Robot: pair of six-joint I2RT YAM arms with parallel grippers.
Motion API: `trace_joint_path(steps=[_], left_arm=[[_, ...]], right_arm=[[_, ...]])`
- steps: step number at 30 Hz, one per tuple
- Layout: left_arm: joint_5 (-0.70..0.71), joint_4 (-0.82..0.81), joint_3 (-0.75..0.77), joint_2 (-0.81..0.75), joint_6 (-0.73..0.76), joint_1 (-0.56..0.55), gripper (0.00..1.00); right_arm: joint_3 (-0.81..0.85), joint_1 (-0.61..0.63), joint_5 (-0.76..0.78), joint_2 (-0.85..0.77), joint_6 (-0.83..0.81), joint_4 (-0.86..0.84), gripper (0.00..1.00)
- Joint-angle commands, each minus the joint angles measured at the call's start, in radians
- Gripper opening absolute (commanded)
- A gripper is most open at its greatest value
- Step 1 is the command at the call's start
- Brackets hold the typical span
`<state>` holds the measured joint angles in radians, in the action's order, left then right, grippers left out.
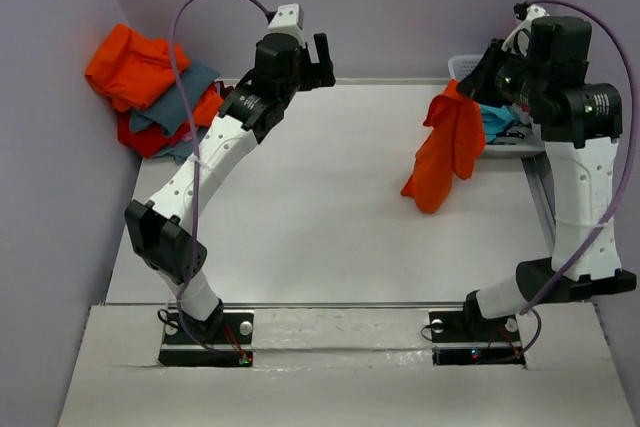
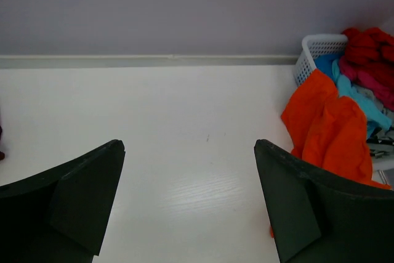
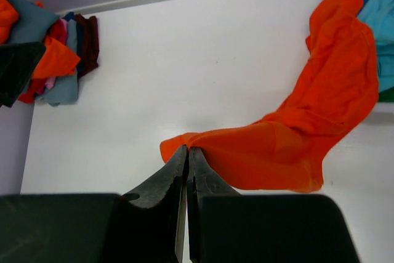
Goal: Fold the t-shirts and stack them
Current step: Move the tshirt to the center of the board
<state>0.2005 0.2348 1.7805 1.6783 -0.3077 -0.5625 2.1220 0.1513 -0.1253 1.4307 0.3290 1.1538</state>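
Robot laboratory test cell. A bare white table (image 1: 330, 207) is boxed in by plain lilac walls (image 1: 400, 7). A left arm (image 1: 215, 162) and a right arm (image 1: 585, 187) are bolted on metal plates (image 1: 205, 339) at its near edge, trailing purple cables (image 1: 185, 37). Heaped t-shirts (image 1: 150, 87) and a white basket (image 2: 320, 47) occupy the far corners.

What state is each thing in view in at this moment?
left gripper: open, holding nothing.
right gripper: shut on the orange t-shirt's edge.
orange t-shirt: unfolded, hanging crumpled.
t-shirt pile: heaped untidily in the far left corner.
basket: holds loose, unfolded t-shirts.
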Motion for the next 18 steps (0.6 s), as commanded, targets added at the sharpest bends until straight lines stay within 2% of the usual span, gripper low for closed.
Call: trace_joint_path(steps=[1, 7, 11, 12, 14, 18], left_arm=[[0.065, -0.002, 0.128, -0.014, 0.044, 0.003, 0.99], [0.079, -0.017, 0.145, -0.040, 0.050, 0.003, 0.99], [0.097, -0.018, 0.131, -0.051, 0.065, 0.003, 0.99], [0.100, -0.020, 0.123, -0.055, 0.068, 0.003, 0.99], [0.108, -0.028, 0.102, -0.066, 0.067, 0.003, 0.99], [0.108, -0.034, 0.082, -0.069, 0.062, 0.003, 0.99]], right_arm=[[0.221, 0.021, -0.046, 0.114, -0.027, -0.032, 0.07], [0.444, 0.053, -0.108, 0.224, -0.004, -0.110, 0.07], [0.389, 0.079, -0.262, 0.205, -0.001, -0.232, 0.07], [0.368, 0.102, -0.355, 0.198, -0.002, -0.279, 0.07], [0.328, 0.197, -0.364, 0.189, -0.050, -0.283, 0.07], [0.375, 0.309, -0.347, 0.226, -0.131, -0.235, 0.07]])
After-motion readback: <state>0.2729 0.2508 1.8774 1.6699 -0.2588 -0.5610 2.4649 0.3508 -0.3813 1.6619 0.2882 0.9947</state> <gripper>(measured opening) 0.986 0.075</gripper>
